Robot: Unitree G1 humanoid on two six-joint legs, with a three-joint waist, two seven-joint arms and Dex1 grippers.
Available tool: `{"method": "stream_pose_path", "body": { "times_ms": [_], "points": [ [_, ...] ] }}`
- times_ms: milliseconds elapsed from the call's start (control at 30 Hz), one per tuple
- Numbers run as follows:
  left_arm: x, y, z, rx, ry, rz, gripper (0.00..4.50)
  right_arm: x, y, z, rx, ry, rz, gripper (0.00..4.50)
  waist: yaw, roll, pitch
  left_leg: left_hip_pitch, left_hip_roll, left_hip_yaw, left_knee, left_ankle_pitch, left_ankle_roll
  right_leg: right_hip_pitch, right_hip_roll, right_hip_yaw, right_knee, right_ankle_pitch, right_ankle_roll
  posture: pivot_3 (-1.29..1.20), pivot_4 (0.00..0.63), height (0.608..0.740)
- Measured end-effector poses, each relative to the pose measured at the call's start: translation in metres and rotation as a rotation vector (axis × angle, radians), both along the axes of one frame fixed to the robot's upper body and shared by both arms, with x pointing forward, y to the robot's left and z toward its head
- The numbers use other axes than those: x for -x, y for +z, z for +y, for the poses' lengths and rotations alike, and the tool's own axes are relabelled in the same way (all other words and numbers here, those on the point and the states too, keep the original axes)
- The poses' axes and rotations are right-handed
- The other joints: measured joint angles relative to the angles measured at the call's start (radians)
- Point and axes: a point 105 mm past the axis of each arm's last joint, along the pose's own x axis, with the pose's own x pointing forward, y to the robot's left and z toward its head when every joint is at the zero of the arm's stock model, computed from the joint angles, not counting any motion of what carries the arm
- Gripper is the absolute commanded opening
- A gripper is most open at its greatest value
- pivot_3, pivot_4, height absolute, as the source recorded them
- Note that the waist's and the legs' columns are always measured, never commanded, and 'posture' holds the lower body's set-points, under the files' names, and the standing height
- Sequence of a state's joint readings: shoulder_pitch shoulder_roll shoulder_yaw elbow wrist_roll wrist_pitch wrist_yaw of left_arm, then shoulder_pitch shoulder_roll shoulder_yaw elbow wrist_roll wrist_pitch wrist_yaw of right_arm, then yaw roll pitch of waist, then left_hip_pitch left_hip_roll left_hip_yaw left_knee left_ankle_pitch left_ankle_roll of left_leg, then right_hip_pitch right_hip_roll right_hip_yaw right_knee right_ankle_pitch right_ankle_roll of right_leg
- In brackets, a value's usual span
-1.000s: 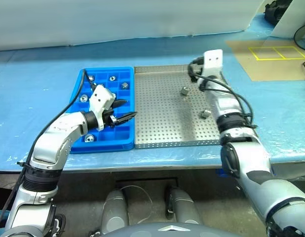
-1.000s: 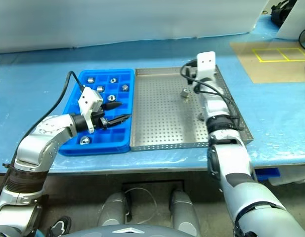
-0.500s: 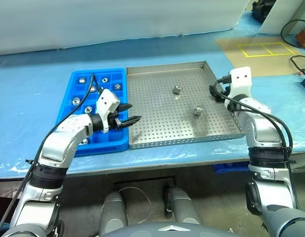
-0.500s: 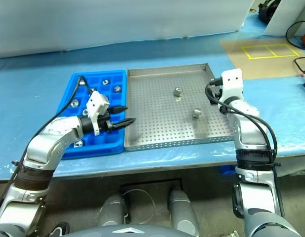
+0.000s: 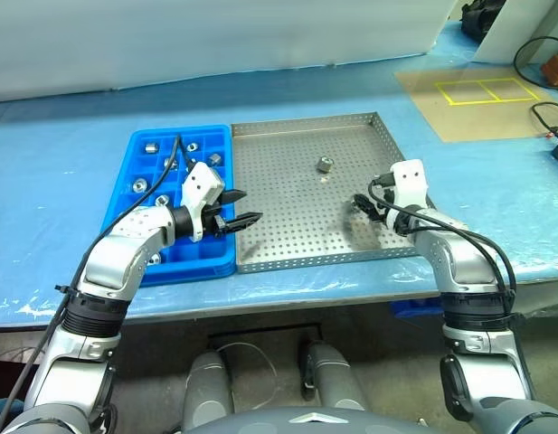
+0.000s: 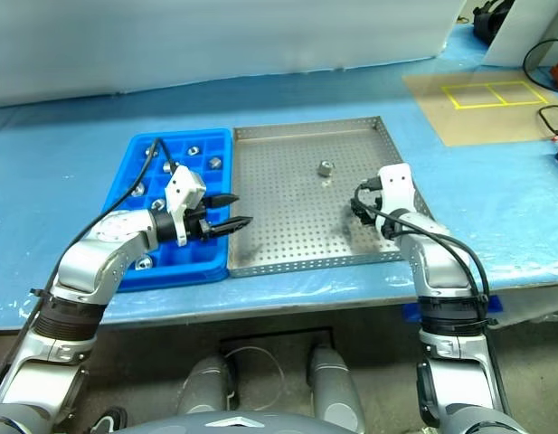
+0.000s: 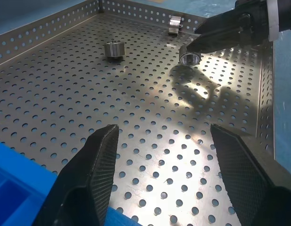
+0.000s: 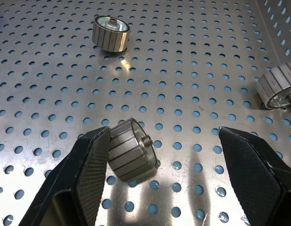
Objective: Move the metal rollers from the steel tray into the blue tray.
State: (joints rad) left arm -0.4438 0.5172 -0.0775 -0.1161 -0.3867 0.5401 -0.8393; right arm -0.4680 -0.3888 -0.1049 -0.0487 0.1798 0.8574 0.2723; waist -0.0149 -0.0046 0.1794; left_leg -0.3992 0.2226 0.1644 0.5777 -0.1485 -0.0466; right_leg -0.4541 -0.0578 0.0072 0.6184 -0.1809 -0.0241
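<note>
Right claw (image 8: 157, 155) has dropped from the steel tray's (image 5: 288, 172) far-right corner to a roller (image 8: 132, 149) near its right edge, jaws spread around it, not yet clenched; left claw (image 5: 247, 220) released, empty at the blue tray's (image 5: 134, 158) right edge; grasp next.

You will find no readable text, label, brand, number or sign anywhere in these views. The steel tray (image 5: 288, 226), the blue tray (image 5: 134, 154) and the metal rollers (image 8: 131, 149) carry no markings you could read. The nearest thing to a sign is a pair of yellow outlined rectangles (image 5: 477, 89) on the tan board (image 5: 450, 113) at the upper right of the head views, and they hold no characters.
</note>
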Motion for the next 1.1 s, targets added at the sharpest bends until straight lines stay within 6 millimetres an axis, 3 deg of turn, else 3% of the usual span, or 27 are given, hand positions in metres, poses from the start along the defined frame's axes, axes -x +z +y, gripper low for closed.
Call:
{"method": "stream_pose_path", "body": {
  "times_ms": [333,733,867,933,1100],
  "points": [
    [-0.001,-0.001,0.000,0.000,0.007,0.003,3.27,-0.003,-0.021,0.025,-0.007,0.056,0.047,3.75,0.000,0.000,0.000,0.000,0.000,0.000,0.000,0.000,0.000,0.000,0.000,0.000,0.000,0.000,0.000,-0.30,0.150,0.740],
    [-0.002,-0.001,0.001,-0.004,0.013,-0.007,3.27,-0.015,-0.030,0.035,0.009,0.061,0.011,3.75,-0.001,0.000,0.000,0.000,0.000,0.000,0.000,0.000,-0.001,0.000,0.000,0.000,0.000,0.000,-0.001,-0.29,0.150,0.740],
    [-0.001,-0.003,0.001,-0.005,0.015,-0.002,3.31,-0.016,-0.031,0.044,-0.015,0.074,0.003,2.88,-0.002,0.000,0.000,0.000,0.000,0.000,0.000,0.000,-0.001,0.000,0.000,0.000,0.000,0.000,-0.001,-0.29,0.150,0.740],
    [-0.001,-0.003,0.001,-0.005,0.015,-0.001,3.31,-0.017,-0.030,0.046,-0.020,0.079,0.004,2.17,-0.001,0.000,0.000,0.000,0.000,0.000,0.000,0.000,-0.001,0.000,0.000,0.000,0.000,0.000,-0.001,-0.29,0.150,0.740],
    [-0.001,-0.003,0.002,-0.006,0.015,-0.001,3.31,-0.019,-0.030,0.060,-0.022,0.120,-0.003,1.67,-0.001,0.000,0.000,0.000,0.001,0.000,-0.001,0.000,-0.001,0.000,0.000,0.000,0.000,0.001,-0.001,-0.28,0.150,0.740]
  ]
}}
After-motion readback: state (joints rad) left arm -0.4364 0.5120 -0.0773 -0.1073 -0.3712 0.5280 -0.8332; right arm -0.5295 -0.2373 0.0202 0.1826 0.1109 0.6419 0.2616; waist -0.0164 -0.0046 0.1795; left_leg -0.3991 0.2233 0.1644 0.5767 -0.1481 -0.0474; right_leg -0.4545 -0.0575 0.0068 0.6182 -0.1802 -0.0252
